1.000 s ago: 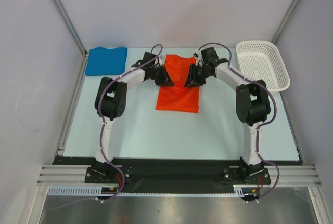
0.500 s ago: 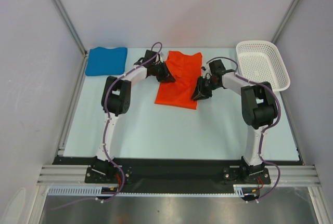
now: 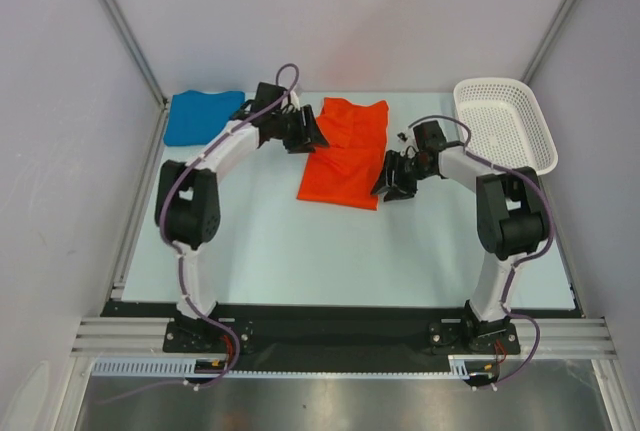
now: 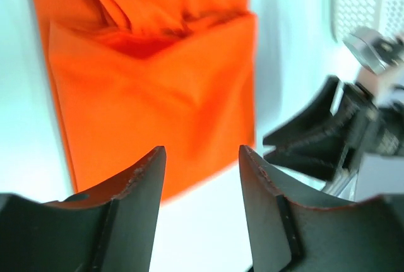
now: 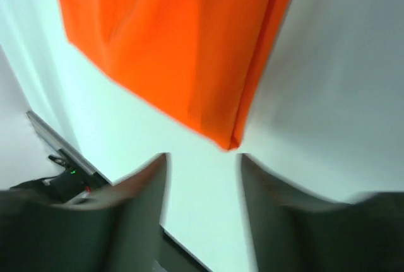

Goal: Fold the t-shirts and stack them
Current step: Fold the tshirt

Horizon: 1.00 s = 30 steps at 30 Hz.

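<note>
At centre, orange t-shirt (image 3: 343, 156) lengthwise near-to-far

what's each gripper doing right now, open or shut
left gripper: open, holding nothing
right gripper: open, holding nothing

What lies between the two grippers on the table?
The orange-red t-shirt lies on the table between the left gripper and the right gripper; the top external view shows this.
</note>
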Each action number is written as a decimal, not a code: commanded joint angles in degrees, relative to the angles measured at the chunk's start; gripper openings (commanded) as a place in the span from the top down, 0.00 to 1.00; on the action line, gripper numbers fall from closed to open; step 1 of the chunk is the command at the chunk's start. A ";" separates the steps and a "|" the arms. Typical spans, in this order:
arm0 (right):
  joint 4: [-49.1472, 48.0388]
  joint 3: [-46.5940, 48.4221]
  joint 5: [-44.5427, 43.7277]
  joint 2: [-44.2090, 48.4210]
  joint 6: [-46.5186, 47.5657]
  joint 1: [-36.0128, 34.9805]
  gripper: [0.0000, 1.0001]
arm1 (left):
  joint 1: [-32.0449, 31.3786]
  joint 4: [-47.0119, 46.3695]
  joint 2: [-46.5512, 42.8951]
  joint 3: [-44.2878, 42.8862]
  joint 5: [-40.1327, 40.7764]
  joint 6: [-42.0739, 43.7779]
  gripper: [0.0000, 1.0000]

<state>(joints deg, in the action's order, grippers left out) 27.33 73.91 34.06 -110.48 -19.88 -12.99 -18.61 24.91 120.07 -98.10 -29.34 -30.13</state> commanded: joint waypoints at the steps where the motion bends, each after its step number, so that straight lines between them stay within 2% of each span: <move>1: -1.39 -4.28 2.41 7.80 -1.65 0.25 0.39 | 0.33 2.52 -9.76 8.15 1.14 6.57 0.43; 5: -5.79 -9.83 6.53 9.14 -7.52 0.51 0.28 | 0.94 0.50 -15.38 18.11 -0.27 7.01 0.36; 7: -10.43 -12.02 7.50 9.31 -10.34 0.51 0.28 | 1.21 -0.82 -16.36 22.75 -0.45 6.58 0.28; 11: -16.68 -16.94 7.07 8.70 -15.53 0.78 0.29 | 3.22 -3.10 -15.66 27.34 -1.50 4.47 0.27; 15: -23.62 -20.38 6.72 7.82 -20.54 2.00 0.30 | 5.16 -4.17 -12.76 28.06 -3.27 1.31 0.27; 22: -25.65 -20.12 5.75 3.17 -21.87 2.27 0.31 | 5.60 -1.97 -6.70 25.07 -2.56 -1.42 0.30; 30: -27.86 -18.89 3.65 0.35 -24.77 2.27 0.38 | 5.69 -1.09 -3.71 24.54 -0.10 -4.59 0.33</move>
<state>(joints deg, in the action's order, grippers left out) 0.30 54.26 42.68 -108.38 -44.60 -10.76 -12.97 23.24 113.97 -72.34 -31.94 -33.56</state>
